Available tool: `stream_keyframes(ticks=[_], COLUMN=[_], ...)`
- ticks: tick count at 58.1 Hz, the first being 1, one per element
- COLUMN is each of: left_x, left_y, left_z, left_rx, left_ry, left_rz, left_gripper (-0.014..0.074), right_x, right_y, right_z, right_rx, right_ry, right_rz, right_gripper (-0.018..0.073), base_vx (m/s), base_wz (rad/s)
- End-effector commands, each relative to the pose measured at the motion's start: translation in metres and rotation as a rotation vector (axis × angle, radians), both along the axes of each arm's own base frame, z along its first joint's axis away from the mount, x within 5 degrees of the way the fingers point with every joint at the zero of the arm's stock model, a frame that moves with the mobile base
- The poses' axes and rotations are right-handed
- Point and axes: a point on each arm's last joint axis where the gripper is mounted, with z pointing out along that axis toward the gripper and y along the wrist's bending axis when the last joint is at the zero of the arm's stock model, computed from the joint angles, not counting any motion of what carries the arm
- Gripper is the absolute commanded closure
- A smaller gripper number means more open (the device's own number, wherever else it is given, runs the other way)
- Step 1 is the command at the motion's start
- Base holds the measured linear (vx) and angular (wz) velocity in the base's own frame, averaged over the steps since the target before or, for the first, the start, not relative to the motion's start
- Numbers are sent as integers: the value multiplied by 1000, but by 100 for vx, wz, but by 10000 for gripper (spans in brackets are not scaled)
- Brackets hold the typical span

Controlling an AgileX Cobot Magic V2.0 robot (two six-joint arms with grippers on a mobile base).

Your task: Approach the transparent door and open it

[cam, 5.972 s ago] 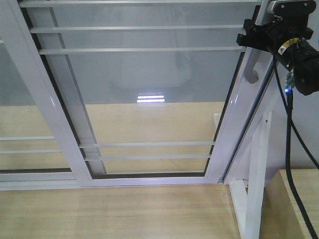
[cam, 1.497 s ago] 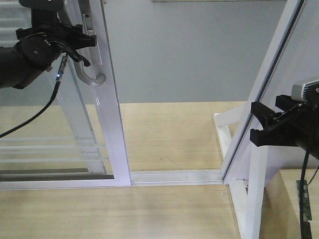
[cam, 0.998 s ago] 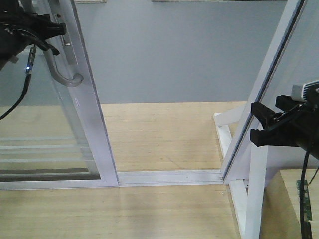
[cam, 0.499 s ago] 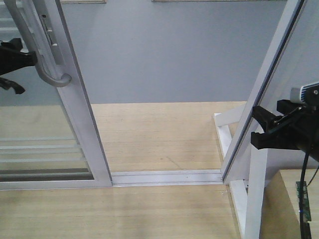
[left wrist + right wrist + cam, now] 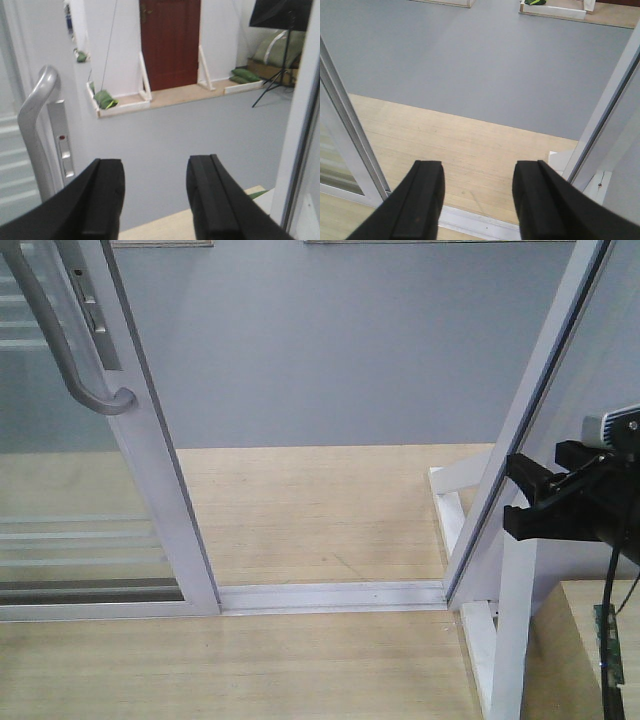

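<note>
Standing slid well over to the left of its track, the transparent door (image 5: 130, 450) looks open, both the left gripper (image 5: 155, 200) and right gripper (image 5: 477, 205) spread, holding nothing, so little remains beyond withdrawing.

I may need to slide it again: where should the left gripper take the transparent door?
Grip the curved grey handle on the transparent door, at its upright bar. Likely come from the open doorway side: the bar stands off the stile, so the left gripper, open, can straddle it.
</note>
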Motion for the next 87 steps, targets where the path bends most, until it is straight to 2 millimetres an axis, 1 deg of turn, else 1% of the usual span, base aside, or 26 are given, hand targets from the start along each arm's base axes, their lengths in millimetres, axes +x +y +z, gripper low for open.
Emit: stream_keyframes(ticks=[1, 6, 9, 12, 17, 26, 29, 36, 40, 46, 48, 49, 54, 63, 87], left_x=[-17, -31, -37, -40, -44, -46, -47, -48, -49, -52, -53, -54, -58, -57, -57], left_y=[4, 4, 3, 6, 13, 25, 27, 30, 30, 30, 30, 30, 31, 31, 31], left_z=[16, 18, 12, 3, -20, -62, -76, -112, -130, -155, -167, -169, -172, -176, -176], left_rx=[-34, -84, -109, -101, -73, -149, -154, -16, 20, 19, 10, 0, -23, -103, -107], left_ry=[-98, -111, -95, -81, -43, 7, 2, -71, -124, -200, -214, -230, -178, -121, -120], left_rz=[18, -7, -20, 1, 89, 220, 241, 268, 268, 269, 269, 269, 268, 268, 268], left_gripper=[179, 183, 200, 244, 361, 607, 605, 604, 604, 604, 604, 603, 603, 603, 603], right_x=[3, 3, 3, 3, 3, 3, 3, 3, 3, 3, 3, 3, 3, 4, 3], right_y=[2, 2, 2, 2, 2, 2, 2, 2, 2, 2, 2, 2, 2, 2, 2], right_z=[17, 17, 17, 17, 17, 17, 17, 17, 17, 17, 17, 17, 17, 17, 16], right_rx=[28, 28, 28, 28, 28, 28, 28, 28, 28, 28, 28, 28, 28, 27, 23], right_ry=[-103, -103, -103, -103, -103, -103, -103, -103, -103, -103, -103, -103, -103, -100, -89], right_rz=[21, 21, 21, 21, 21, 21, 21, 21, 21, 21, 21, 21, 21, 21, 17], right_gripper=[167, 167, 167, 167, 167, 167, 167, 167, 167, 167, 167, 167, 167, 167, 167], base_vx=[0, 0, 0, 0, 0, 0, 0, 0, 0, 0, 0, 0, 0, 0, 0], base_wz=[0, 0, 0, 0, 0, 0, 0, 0, 0, 0, 0, 0, 0, 0, 0])
